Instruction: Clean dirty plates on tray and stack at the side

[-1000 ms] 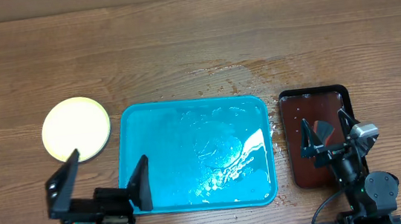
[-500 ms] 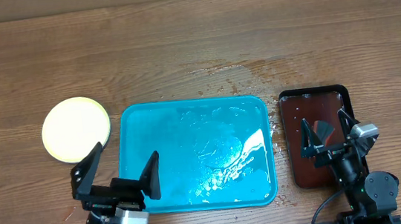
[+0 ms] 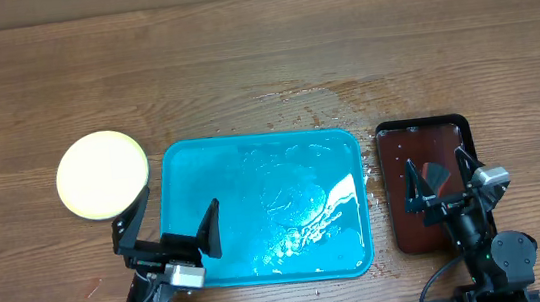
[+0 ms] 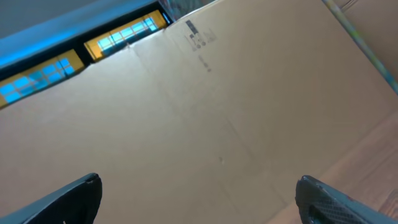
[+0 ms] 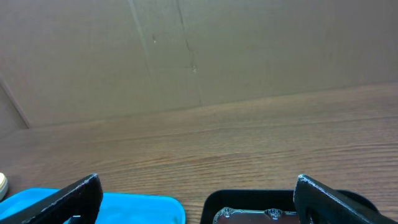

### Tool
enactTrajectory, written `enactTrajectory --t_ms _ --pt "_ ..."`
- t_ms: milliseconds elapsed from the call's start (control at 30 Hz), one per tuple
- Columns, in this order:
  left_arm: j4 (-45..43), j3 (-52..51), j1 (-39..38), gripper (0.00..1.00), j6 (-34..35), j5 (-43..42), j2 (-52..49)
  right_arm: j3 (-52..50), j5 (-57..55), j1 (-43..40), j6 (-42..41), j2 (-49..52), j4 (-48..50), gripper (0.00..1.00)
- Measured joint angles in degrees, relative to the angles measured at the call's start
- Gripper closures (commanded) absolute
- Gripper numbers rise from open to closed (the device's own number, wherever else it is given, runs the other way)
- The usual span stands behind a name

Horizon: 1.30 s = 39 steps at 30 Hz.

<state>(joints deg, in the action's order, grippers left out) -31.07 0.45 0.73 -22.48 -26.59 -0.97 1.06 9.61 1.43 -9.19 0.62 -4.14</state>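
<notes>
Turquoise and wet, the tray (image 3: 212, 177) holds no plate; only a film of water (image 3: 306, 203) glints across its floor. The plates (image 3: 102, 174) sit on the table (image 3: 240, 54) just left of the tray, near its far-left corner. From above only a pale yellow top plate shows, with no red smear on it, and how many lie under it cannot be told.

The change over the last second is in the left gripper (image 3: 178, 201). A second ago it hung left of the tray's near-left corner, close below the plates. It now straddles the tray's left rim near that corner, clear of the plates. Its fingers (image 4: 81, 193) are spread as wide as they go, with nothing between them. Its wrist camera looks up at a cardboard wall (image 4: 217, 112), so the arm appears tipped back.

The right gripper (image 3: 435, 164) has not moved. It hangs over the small dark tray (image 3: 419, 135) just right of the turquoise one, equally wide and empty-handed.

Taken together, this looks like a release and a pull-away: the stack is set down beside the tray, the tray is cleared, and the task seems to be at or very near its end. Whether the lower plates are clean cannot be judged from these views.
</notes>
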Motion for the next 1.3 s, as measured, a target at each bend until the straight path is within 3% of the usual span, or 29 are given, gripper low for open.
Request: enactTrajectory --t_ms 200,500,600,767,1300 --pt "10.3 0.0 0.0 0.00 4.9 4.0 0.1 0.0 0.0 0.0 0.0 0.0 0.0 0.00" --pt "24.8 0.0 0.0 0.00 25.4 15.1 0.1 0.0 0.0 0.0 0.0 0.0 0.0 0.00" --pt "29.0 0.0 0.0 0.00 29.3 17.6 0.1 0.0 0.0 0.0 0.0 0.0 0.0 0.00" --pt "34.8 0.0 0.0 0.00 31.9 19.5 0.1 0.0 0.0 0.0 0.0 0.0 0.0 0.00" --pt "34.9 0.0 0.0 0.00 32.0 20.5 0.1 0.0 0.0 0.0 0.0 0.0 0.0 0.00"
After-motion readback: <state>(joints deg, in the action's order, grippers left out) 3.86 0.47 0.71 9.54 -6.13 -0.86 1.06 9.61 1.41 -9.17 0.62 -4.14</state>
